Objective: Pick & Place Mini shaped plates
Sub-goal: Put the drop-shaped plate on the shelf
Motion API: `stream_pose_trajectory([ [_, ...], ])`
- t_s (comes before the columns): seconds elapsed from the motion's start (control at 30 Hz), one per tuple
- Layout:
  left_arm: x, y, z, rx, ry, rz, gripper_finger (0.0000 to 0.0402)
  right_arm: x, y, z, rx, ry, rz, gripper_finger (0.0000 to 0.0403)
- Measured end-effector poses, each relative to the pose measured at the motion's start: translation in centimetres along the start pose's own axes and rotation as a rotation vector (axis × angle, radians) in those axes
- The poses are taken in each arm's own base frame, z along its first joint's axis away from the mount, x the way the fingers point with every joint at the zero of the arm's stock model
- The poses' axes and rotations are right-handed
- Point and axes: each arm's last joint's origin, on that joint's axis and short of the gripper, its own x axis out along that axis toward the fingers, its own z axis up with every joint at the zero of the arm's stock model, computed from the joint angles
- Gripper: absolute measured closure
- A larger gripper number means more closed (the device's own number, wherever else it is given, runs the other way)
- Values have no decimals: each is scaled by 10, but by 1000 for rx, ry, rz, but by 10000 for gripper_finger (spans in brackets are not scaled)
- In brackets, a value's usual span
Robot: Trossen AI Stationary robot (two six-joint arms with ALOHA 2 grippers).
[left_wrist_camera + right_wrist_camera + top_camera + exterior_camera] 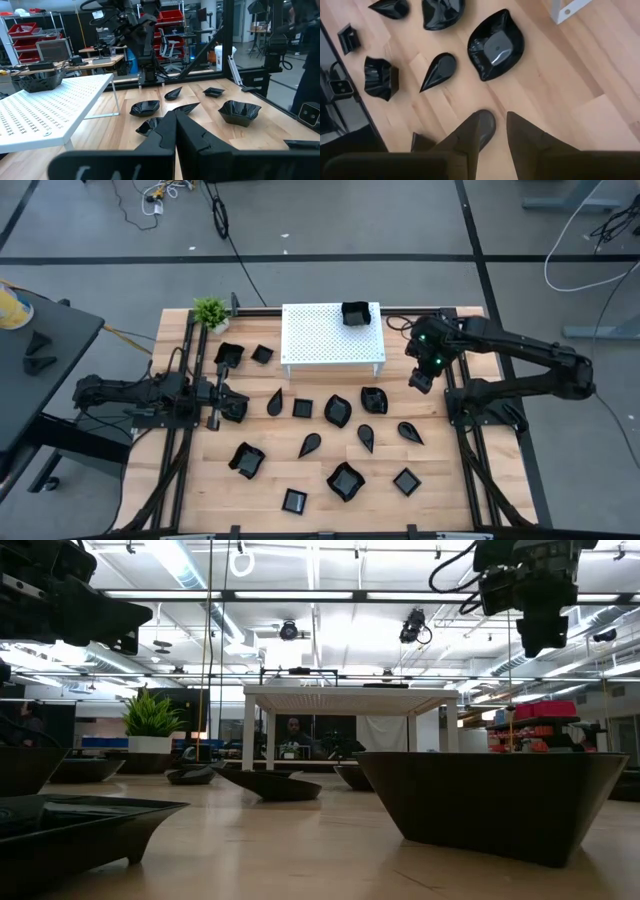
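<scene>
Several glossy black mini shaped plates lie scattered on the wooden table (440, 465), among them a wavy-edged plate (373, 398) (495, 44) and a teardrop plate (437, 70). One square plate (355, 312) sits on top of the white perforated stand (325, 335). My right gripper (422, 383) (500, 125) hangs open above the table by the stand's right end, tilted downward, nothing between its fingers. A small dark plate (487, 122) shows just behind one fingertip, on the table below. My left gripper (238, 408) (175, 117) rests shut at the table's left side, pointing level.
A small green potted plant (211, 311) stands at the far left corner. The stand's white leg (567, 10) is close to my right gripper. Bare wood lies between the plates near the table's right edge (450, 440). People show in the room beyond the table.
</scene>
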Motion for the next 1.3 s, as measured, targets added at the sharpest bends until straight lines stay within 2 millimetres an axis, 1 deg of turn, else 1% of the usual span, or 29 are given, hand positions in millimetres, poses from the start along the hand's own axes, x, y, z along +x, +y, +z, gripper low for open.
stream_pose_trajectory([
  [0.23, 0, 0, 0, 0, 0, 0, 399, 5, 12, -5, 30, 35, 12, 302],
  [0.37, 0, 0, 0, 0, 0, 0, 399, 7, 17, -9, 26, 51, -19, 302],
  [0.63, 0, 0, 0, 0, 0, 0, 399, 12, 28, -15, -91, 60, -62, 302],
  [0.77, 0, 0, 0, 0, 0, 0, 399, 26, 26, -21, -78, 96, -78, 302],
  [1.0, 0, 0, 0, 0, 0, 0, 399, 54, 16, -41, -47, 213, -129, 302],
  [1.17, 0, 0, 0, 0, 0, 0, 399, 68, 10, -51, -66, 270, -155, 302],
  [1.3, 0, 0, 0, 0, 0, 0, 399, 76, 8, -56, -75, 282, -159, 302],
])
